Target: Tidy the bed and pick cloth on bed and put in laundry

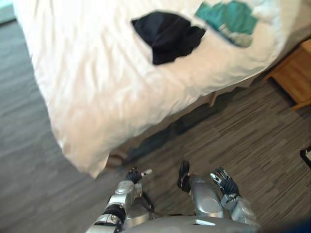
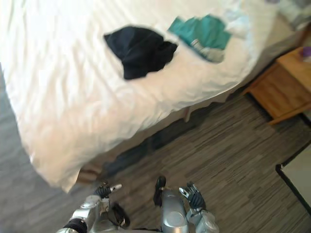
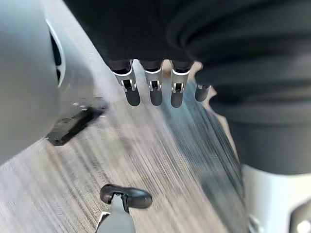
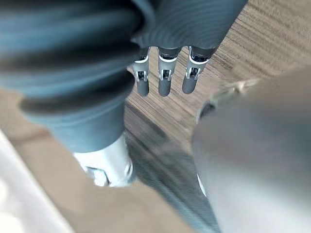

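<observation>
My left hand point(image 3: 155, 92) hangs low at the bottom of the frame, fingers straight and loose, holding nothing. My right hand point(image 4: 164, 82) hangs beside it the same way, relaxed and empty. Both are down over the wood-grain floor point(image 1: 233, 131). I judge this is a posture for walking up, since nothing on the bed is within reach yet.

Beyond the floor, the bed point(image 1: 73, 111) takes up the upper left. Its white cover point(image 2: 73, 97) is rumpled and one corner droops toward the floor, so it needs smoothing. Farther up, near the top centre, a black cloth point(image 1: 167, 36) lies crumpled on the cover. A teal cloth point(image 1: 226, 19) lies just beside it toward the upper right. Both have to go to the laundry. A wooden nightstand point(image 1: 296, 73) stands at the right edge.
</observation>
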`<state>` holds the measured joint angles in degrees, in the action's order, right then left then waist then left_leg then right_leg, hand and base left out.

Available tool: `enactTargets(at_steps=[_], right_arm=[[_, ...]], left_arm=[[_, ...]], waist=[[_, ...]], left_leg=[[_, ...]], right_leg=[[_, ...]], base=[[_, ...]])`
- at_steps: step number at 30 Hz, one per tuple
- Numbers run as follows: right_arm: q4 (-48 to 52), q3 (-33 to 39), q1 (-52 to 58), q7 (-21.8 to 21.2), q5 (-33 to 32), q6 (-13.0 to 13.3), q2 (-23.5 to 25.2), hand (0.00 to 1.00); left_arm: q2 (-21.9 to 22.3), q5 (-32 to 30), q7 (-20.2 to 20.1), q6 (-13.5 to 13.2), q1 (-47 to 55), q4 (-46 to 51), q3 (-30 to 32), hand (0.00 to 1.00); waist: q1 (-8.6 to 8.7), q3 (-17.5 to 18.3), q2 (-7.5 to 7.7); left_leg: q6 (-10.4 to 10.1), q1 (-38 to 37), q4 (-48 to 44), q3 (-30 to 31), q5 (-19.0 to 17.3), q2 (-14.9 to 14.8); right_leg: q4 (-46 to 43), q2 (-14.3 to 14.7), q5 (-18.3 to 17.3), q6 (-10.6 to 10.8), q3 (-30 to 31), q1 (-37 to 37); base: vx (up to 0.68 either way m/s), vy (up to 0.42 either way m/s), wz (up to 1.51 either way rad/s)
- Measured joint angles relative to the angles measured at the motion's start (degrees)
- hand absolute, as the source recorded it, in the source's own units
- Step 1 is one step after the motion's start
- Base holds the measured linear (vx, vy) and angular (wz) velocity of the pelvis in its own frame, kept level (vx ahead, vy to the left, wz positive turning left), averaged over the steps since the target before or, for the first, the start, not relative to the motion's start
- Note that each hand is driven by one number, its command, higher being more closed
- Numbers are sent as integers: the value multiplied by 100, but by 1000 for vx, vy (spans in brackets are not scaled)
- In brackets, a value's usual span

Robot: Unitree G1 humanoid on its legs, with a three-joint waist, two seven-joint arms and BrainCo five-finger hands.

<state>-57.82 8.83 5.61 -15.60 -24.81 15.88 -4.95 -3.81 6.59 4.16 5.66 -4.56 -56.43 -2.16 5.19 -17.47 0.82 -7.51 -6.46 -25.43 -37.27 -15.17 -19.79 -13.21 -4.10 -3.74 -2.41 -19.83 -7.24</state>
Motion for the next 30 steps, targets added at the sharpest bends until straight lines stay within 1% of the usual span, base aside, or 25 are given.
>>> enactTargets(at_steps=[2, 3, 4, 5, 6, 7, 8, 9, 10, 11, 12, 14, 15, 16, 17, 19, 20, 21, 22, 23, 24, 26, 27, 28, 30], right_arm=[[-16, 111, 186, 25, 123, -67, -4, 0], [-61, 132, 383, 90, 269, -80, -54, 0], [-79, 158, 483, 134, 337, -77, -67, 0], [-104, 192, 494, 163, 376, -72, -115, 0], [-188, 263, 450, 178, 376, -37, -211, 0], [-238, 314, 423, 175, 377, -18, -250, 0], [-248, 327, 423, 156, 378, 17, -251, 0], [-246, 371, 430, 100, 381, 72, -248, 0], [-262, 418, 401, 71, 399, 84, -377, 0], [-329, 436, 368, 75, 437, 52, -345, 0], [-347, 442, 454, 70, 489, -17, -327, 0], [-333, 486, 684, 150, 484, -123, -291, 0], [-264, 498, 774, 188, 435, -122, -245, 0], [-160, 519, 922, 186, 386, -67, -155, 0], [-138, 517, 918, 178, 370, -50, -104, 0], [-61, 541, 833, 122, 377, 44, 14, 0], [-5, 478, 754, 89, 513, 93, -3, 0], [28, 410, 711, 68, 621, 128, -9, 0], [17, 383, 714, 66, 622, 131, -6, 0], [-3, 297, 693, 78, 617, 115, -2, 0], [-15, 244, 672, 79, 615, 101, 2, 0], [-62, 159, 637, 87, 591, 10, -14, 0], [-81, 127, 634, 110, 590, -96, -11, 0], [-97, 123, 620, 113, 592, -137, -11, 0], [-177, 78, 533, 118, 601, -189, -34, 0]], left_arm=[[29, -108, 22, -22, 136, -4, -1, 0], [78, -12, 175, -137, 310, -1, 8, 0], [106, 39, 272, -271, 357, 1, 5, 0], [108, 83, 307, -325, 390, -2, 6, 0], [77, 89, 333, -432, 430, -23, 35, 0], [15, 91, 329, -533, 540, -81, 74, 0], [-12, 80, 306, -601, 607, -136, 137, 0], [-16, 105, 215, -753, 738, -175, 373, 0], [34, 121, 146, -931, 835, -192, 454, 0], [-22, 151, 81, -1010, 867, -229, 486, 0], [-80, 246, 14, -1118, 918, -239, 505, 0], [-104, 296, -160, -1214, 852, -224, 502, 0], [-65, 262, -270, -1218, 853, -234, 492, 0], [25, 128, -386, -1234, 768, -232, 496, 0], [63, 85, -397, -1254, 729, -229, 494, 0], [160, 72, -375, -1248, 746, -223, 521, 0], [236, 85, -339, -1224, 842, -217, 536, 0], [268, 115, -279, -1183, 902, -215, 508, 0], [224, 119, -249, -1132, 902, -219, 496, 0], [200, 129, -187, -986, 877, -233, 426, 0], [211, 133, -156, -950, 846, -239, 408, 0], [190, 158, -108, -852, 790, -236, 267, 0], [148, 158, -54, -824, 783, -231, 227, 0], [143, 155, 10, -809, 789, -233, 232, 0], [97, 156, 137, -780, 795, -226, 297, 0]], waist=[[15, 95, -97], [3, 216, -100], [-20, 331, -105], [-70, 398, -162], [-175, 434, -267], [-180, 477, -344], [-179, 479, -347], [-180, 515, -353], [-270, 742, -579], [-312, 795, -568], [-176, 827, -486], [-161, 915, -329], [-158, 976, -342], [-117, 1035, -314], [-117, 1041, -343], [-238, 1044, -427], [-228, 1028, -453], [-172, 1000, -418], [-156, 988, -385], [-165, 1000, -338], [-163, 988, -341], [-163, 961, -307], [-183, 969, -269], [-185, 988, -255], [-291, 979, -231]], left_leg=[[-22, -27, -814, 139, 174, -244], [127, 417, -2017, 914, 756, -398], [50, 708, -2211, 1557, 497, -122], [62, 789, -2105, 1906, 300, 84], [129, 720, -1574, 2302, 54, 447], [247, 596, -782, 2644, -25, 675], [271, 495, -356, 2810, -34, 783], [367, 312, 455, 3151, -62, 971], [318, 323, 1115, 3420, -153, 923], [383, 338, 1118, 3153, -184, 914], [397, 204, 1286, 2905, -177, 904], [379, -131, 1565, 2613, -87, 1028], [309, -247, 1674, 2511, -19, 1076], [282, -290, 1733, 2455, 21, 1106], [276, -319, 1759, 2355, 32, 1099], [259, -469, 1847, 1853, 72, 1068], [265, -543, 1872, 1640, 75, 1093], [268, -701, 1944, 1555, 72, 1163], [271, -760, 1958, 1561, 69, 1196], [273, -760, 1892, 1631, 70, 1227], [274, -731, 1851, 1673, 70, 1207], [362, -630, 1693, 1902, 124, 1186], [448, -560, 1584, 2101, 203, 1192], [447, -522, 1536, 2145, 222, 1197], [429, -364, 1161, 2194, 239, 1227]], right_leg=[[115, 44, -42, 2, 70, 331], [310, 101, 35, 52, 514, 597], [416, 96, 113, 119, 797, 617], [506, 92, 178, 182, 1032, 597], [681, 135, 274, 300, 1498, 559], [889, 212, 330, 383, 1924, 548], [966, 255, 346, 408, 2141, 532], [1138, 396, 372, 449, 2622, 436], [1350, 661, 499, 508, 2896, 245], [1266, 631, 540, 480, 2896, 113], [720, 568, 510, 494, 2780, -41], [608, 324, 423, 495, 2584, 308], [978, 281, 546, 585, 2595, 470], [981, 299, 572, 591, 2591, 424], [873, 316, 577, 585, 2516, 315], [315, 347, 513, 383, 1931, -63], [-103, 305, 364, 178, 1408, -257], [-475, 282, 165, 119, 1091, -370], [-549, 276, 98, 127, 1106, -373], [-282, 321, 82, 134, 1140, -239], [-123, 350, 128, 126, 1136, -175], [334, 375, 313, 115, 1137, 48], [863, 383, 548, 151, 1145, 308], [1041, 387, 638, 155, 1151, 371], [1426, 379, 772, 172, 1277, 472]], base=[[84, 43, -75], [106, 62, -110], [118, 95, -130], [83, 142, -174], [62, 195, -218], [31, 207, -228], [-5, 282, -232], [-20, 240, -253], [-18, 291, -260], [71, 229, -201], [187, 269, -121], [229, 201, -71], [172, 145, -37], [162, 110, -35], [136, 75, -60], [89, 34, -95], [63, -13, -84], [66, -29, -69], [87, -20, -47], [81, -30, -26], [74, -37, -17], [29, -44, 6], [10, -25, 8], [0, 0, 0], [-28, 18, -26]])
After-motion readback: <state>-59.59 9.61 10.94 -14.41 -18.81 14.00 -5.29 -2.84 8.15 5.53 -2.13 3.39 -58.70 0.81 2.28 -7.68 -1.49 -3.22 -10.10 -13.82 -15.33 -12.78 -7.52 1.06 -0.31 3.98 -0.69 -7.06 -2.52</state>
